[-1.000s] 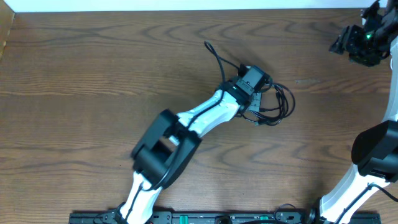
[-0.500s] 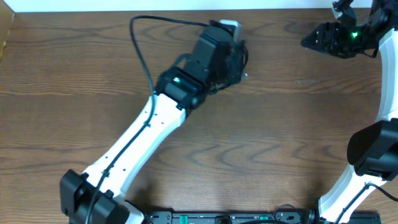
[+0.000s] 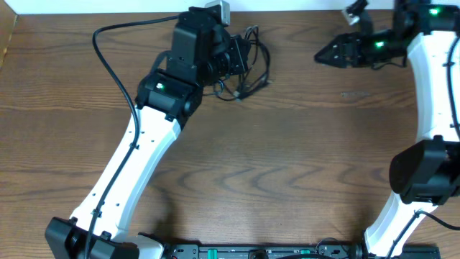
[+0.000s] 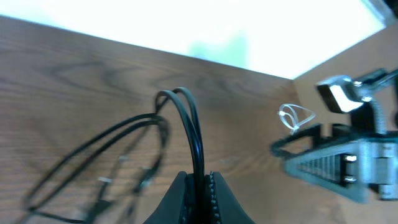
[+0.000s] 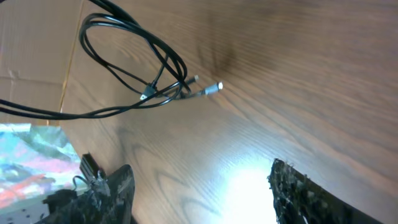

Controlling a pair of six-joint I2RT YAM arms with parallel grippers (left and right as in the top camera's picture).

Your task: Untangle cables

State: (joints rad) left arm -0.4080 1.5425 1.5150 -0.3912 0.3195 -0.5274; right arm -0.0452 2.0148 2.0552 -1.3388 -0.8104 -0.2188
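Note:
The cables [image 3: 253, 63] are a bundle of thin black loops with small plug ends, hanging near the table's far edge. My left gripper [image 3: 239, 59] is shut on the bundle; in the left wrist view the jaws [image 4: 198, 198] pinch a black loop [image 4: 191, 130]. My right gripper [image 3: 332, 54] is open and empty, to the right of the bundle and pointing at it. In the right wrist view the loops [image 5: 140, 65] and a silver plug tip [image 5: 214, 88] lie ahead of the spread fingers [image 5: 202, 190]. A white cord shows.
A thick black arm wire [image 3: 115, 72] arcs beside the left arm. The table's far edge [image 3: 302, 10] runs just behind both grippers. A cardboard panel [image 5: 31, 56] shows beyond the table in the right wrist view.
My left arm has carried the cable bundle from the table's middle up and left to the far edge. My right gripper has moved left toward the bundle.

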